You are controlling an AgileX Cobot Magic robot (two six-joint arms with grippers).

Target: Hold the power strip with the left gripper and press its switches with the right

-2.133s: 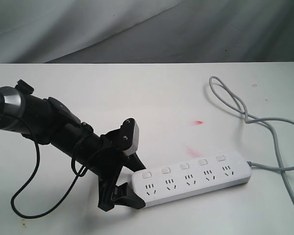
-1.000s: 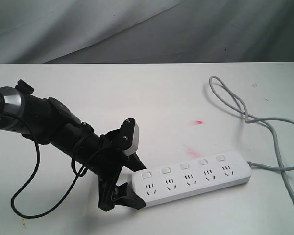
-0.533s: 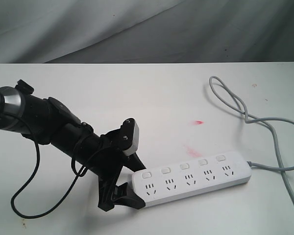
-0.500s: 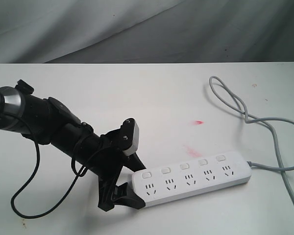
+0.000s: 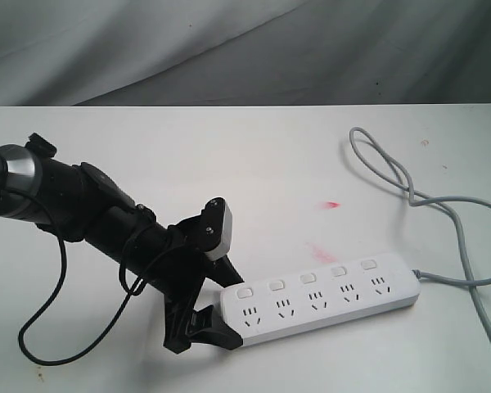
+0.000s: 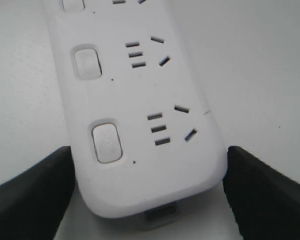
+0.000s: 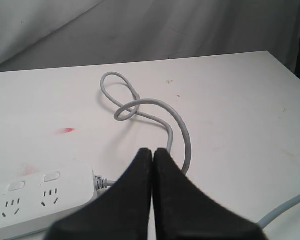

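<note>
On the white tabletop (image 5: 270, 155), near its front edge, lies the long white plastic power strip (image 5: 319, 299) with rounded ends. It rests flat and slightly askew, sockets facing up. Its thin grey cord (image 5: 409, 192) leaves the far end and loops away across the table.

The black two-finger left gripper (image 5: 226, 305), which carries a pale grey block, straddles the cordless end with 1 finger on each long side. In the left wrist view both fingers (image 6: 30, 195) sit close to the strip's edges, though whether the jaws are closed on it, and whether they press at all, cannot be read from that angle.

The black two-finger right gripper (image 7: 152, 152) has its fingers shut tight together, tip to tip, with nothing between them. It hangs well apart from the strip, beyond the cord end, and does not show in the exterior view.

Whether the hold is done cannot be told, but the pressing has not begun. The next move calls for making sure the left jaws are closed on the strip, then bringing the closed right tips down over the row of 5 small white rounded-rectangle switches (image 5: 308, 279), 1 above each socket. The press should go straight down so the strip does not pivot in the left grip.

The casing is smooth and glossy, so it is likely to slide.
</note>
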